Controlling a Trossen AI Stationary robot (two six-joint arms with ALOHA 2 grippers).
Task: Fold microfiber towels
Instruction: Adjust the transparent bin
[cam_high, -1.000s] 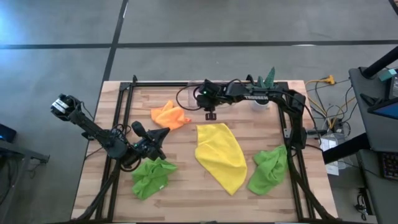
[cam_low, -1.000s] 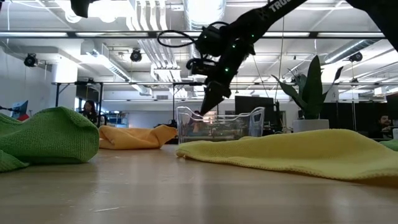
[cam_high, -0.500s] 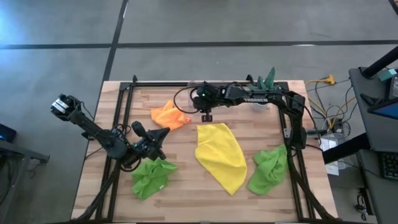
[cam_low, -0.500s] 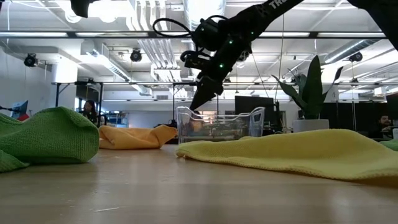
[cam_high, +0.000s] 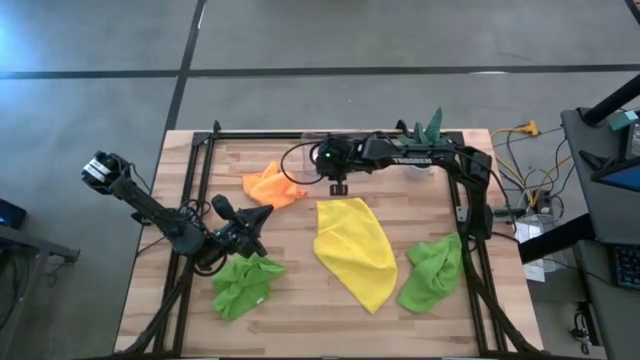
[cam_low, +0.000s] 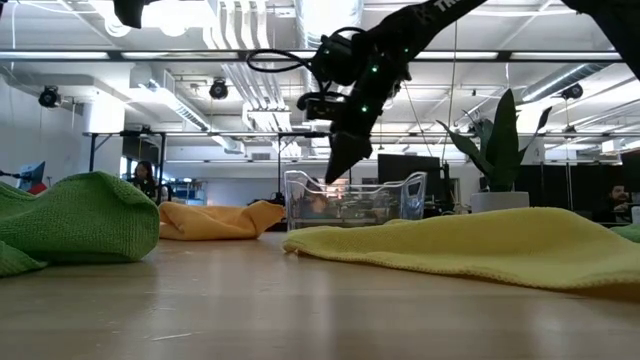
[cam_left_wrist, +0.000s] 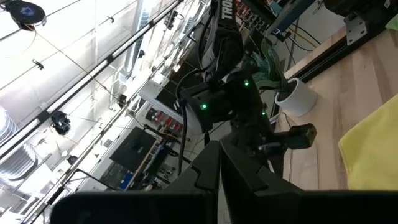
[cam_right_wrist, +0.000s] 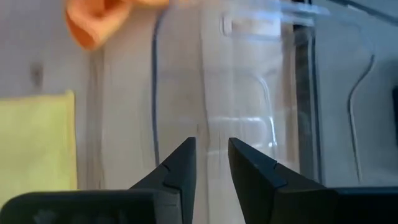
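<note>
Just above the far edge of the yellow towel (cam_high: 355, 250) hangs the right hand (cam_high: 339, 187), fingers narrowly apart and holding nothing; it has moved slightly back toward the plant side since half a second ago. The orange towel (cam_high: 272, 185) lies beside it. Its wrist view and the low view show a clear plastic bin (cam_right_wrist: 249, 93) under the fingers. The left hand (cam_high: 262, 215), closed and empty, waits by a green towel (cam_high: 243, 283) on the counter (cam_high: 300, 290)

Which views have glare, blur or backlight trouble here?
Low view: bright ceiling lights backlight the right gripper into a silhouette, and the near lime green towel is soft. Right wrist view: the clear plastic bin shows reflections, and the orange towel is blurred.
</note>
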